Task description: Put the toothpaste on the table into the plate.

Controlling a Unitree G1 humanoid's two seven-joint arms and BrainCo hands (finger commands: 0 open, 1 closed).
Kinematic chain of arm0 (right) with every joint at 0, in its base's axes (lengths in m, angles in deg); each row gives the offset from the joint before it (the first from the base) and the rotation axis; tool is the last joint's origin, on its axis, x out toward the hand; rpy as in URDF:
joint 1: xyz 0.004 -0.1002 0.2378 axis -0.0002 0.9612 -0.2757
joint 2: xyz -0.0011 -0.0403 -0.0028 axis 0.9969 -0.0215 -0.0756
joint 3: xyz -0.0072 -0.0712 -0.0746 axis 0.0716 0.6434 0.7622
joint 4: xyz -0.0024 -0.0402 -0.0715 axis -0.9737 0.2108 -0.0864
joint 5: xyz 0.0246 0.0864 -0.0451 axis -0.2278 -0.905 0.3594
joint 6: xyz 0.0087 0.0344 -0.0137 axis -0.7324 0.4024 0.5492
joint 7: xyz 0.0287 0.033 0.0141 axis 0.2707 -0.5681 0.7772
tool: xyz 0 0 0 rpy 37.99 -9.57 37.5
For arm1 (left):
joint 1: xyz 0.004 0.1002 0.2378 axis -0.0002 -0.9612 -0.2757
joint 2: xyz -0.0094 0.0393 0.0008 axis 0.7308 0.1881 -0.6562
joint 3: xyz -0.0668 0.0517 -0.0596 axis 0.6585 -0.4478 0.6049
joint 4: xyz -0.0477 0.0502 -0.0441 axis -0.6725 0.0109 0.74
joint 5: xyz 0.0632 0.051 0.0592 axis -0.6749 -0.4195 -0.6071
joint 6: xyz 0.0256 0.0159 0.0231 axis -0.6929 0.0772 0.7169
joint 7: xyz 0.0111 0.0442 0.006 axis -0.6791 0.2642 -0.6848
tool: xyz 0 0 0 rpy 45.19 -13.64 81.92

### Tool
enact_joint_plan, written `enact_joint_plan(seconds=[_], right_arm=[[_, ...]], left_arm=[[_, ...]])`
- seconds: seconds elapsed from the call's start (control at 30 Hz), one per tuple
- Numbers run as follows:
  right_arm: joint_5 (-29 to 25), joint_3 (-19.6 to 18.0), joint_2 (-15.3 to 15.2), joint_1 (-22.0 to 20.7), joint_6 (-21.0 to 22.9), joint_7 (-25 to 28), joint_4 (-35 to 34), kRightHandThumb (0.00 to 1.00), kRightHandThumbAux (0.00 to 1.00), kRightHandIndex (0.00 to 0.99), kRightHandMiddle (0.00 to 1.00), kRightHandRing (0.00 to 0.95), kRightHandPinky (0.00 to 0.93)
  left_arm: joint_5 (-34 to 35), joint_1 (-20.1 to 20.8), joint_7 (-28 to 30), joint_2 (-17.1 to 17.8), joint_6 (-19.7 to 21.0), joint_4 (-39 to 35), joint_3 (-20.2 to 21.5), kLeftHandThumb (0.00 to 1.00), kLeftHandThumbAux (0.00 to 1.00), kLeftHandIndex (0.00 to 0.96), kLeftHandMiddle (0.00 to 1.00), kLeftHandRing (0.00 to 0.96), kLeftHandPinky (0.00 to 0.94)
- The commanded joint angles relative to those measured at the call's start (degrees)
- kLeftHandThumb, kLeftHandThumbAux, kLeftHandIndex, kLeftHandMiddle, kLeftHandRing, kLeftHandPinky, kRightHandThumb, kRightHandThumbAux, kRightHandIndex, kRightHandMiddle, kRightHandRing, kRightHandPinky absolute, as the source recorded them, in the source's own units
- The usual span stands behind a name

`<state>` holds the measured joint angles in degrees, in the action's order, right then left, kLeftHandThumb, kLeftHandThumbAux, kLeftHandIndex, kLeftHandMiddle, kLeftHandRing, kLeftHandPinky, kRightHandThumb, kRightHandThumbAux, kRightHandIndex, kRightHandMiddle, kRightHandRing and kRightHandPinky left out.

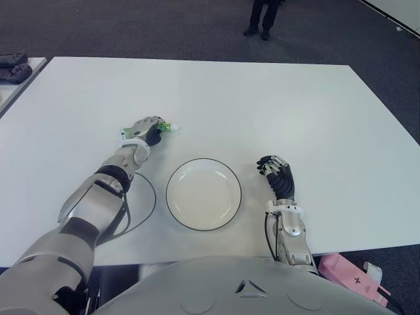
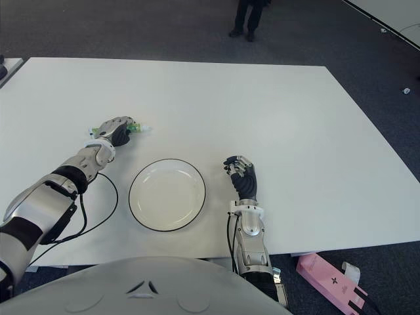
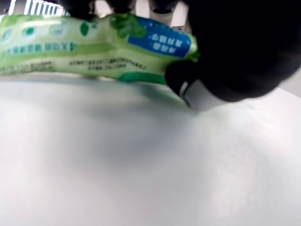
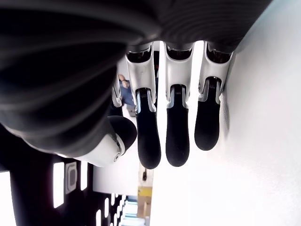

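Observation:
The toothpaste is a green tube with a blue label, lying on the white table left of and beyond the plate. My left hand covers it, fingers curled over the top and the thumb pressed against its side; the tube's lower edge still touches the table. Both ends stick out past the hand in the eye views. The white plate with a dark rim stands empty near the front edge. My right hand shows just right of the plate, fingers relaxed and holding nothing.
A black cable loops on the table between my left forearm and the plate. A person's legs stand beyond the far edge. Dark objects sit on a side surface at far left. A pink box lies below the front right corner.

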<state>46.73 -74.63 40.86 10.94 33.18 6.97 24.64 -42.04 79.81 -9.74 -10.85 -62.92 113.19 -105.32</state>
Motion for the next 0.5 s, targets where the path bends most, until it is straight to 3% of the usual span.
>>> enact_joint_plan(seconds=[0.03,0.5], right_arm=[[0.1,-0.3,0.1,0.2,0.7,-0.1,0.8,0.709,0.728,0.431,0.501,0.489,0.480],[0.5,0.0,-0.1,0.3,1.0,-0.1,0.1,0.707,0.729,0.429,0.488,0.472,0.458]], left_arm=[[-0.6,-3.5,2.6,0.1,1.4,2.1,-0.9,0.722,0.702,0.442,0.883,0.861,0.861],[0.0,-3.2,1.9,0.3,0.8,1.8,-0.1,0.723,0.702,0.442,0.880,0.857,0.851]])
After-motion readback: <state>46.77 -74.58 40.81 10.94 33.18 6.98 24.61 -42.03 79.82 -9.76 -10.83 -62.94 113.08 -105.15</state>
